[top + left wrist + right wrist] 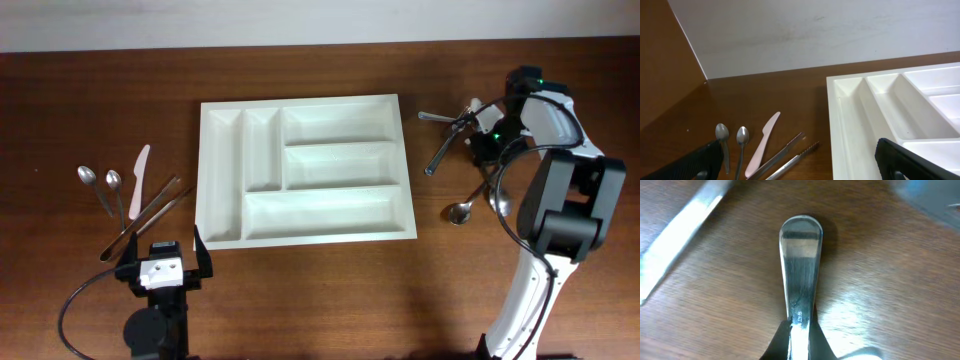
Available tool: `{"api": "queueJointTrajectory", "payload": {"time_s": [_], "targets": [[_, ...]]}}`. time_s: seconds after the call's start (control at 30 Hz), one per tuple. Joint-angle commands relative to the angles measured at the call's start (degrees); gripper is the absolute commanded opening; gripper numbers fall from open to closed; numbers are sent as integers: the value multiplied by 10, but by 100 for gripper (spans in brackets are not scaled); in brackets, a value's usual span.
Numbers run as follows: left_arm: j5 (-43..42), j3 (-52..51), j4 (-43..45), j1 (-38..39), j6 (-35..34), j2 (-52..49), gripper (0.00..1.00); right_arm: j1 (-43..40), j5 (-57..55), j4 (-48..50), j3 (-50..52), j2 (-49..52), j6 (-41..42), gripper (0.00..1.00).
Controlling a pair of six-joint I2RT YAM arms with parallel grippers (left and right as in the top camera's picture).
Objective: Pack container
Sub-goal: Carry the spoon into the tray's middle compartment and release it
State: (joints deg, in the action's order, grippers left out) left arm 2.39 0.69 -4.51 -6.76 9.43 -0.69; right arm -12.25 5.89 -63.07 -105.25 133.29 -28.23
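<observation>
Gripper status, left arm: the left gripper point(167, 254) sits at the near left of the wooden table point(330, 300). Its jaws are spread wide and hold nothing. In the left wrist view its black fingers point(687, 164) stand at the two bottom corners, well apart.

Beyond this gripper a row of utensils lies on the wood, read left to right:
- a metal spoon point(87, 177), bowl toward the far edge;
- a second spoon point(113, 181) just beside it, lying the same way;
- a pale pink knife point(138, 178);
- metal tongs point(150, 210), lying diagonally with the ridged tips toward the far right.

The container point(203, 170) lies flat at the centre of the table, long side running left to right, near the tongs but apart from them. It has two narrow slots at its left end, two wide ones stacked to their right, and one wide one along the near side.

Right of the container is a loose cluster of cutlery: a silver utensil point(438, 117), a dark slim utensil point(440, 158) and a round-bowled spoon point(460, 211).

The right gripper point(482, 142) is down among this cluster. In the right wrist view its fingers are clamped on a metal handle point(801, 275), whose rounded end points away from the camera over the wood. Which utensil this handle belongs to cannot be told, nor whether it touches the table. A blurred metal strip point(680, 232) lies to the upper left of it.
</observation>
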Motion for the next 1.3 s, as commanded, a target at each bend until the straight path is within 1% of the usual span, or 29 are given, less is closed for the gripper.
{"api": "queueJointTrajectory", "payload": {"time_s": [0.0,0.17,0.53,0.63,1.0,1.27], "targets": [[4,-2,-1,1,7,3,99,19,30,-22,-7,46,12,4],[4,-2,-1,1,7,3,99,33,31,-66,-63,45,11,4],[4,-2,-1,1,7,3,99,58,37,-125,-230,45,13,4],[4,-2,-1,1,7,3,99,59,36,-135,-261,45,13,4],[4,-2,-1,1,7,3,99,65,38,-141,-266,46,-11,4],[4,-2,-1,1,7,3,99,120,38,-134,-277,45,-54,4]]}}
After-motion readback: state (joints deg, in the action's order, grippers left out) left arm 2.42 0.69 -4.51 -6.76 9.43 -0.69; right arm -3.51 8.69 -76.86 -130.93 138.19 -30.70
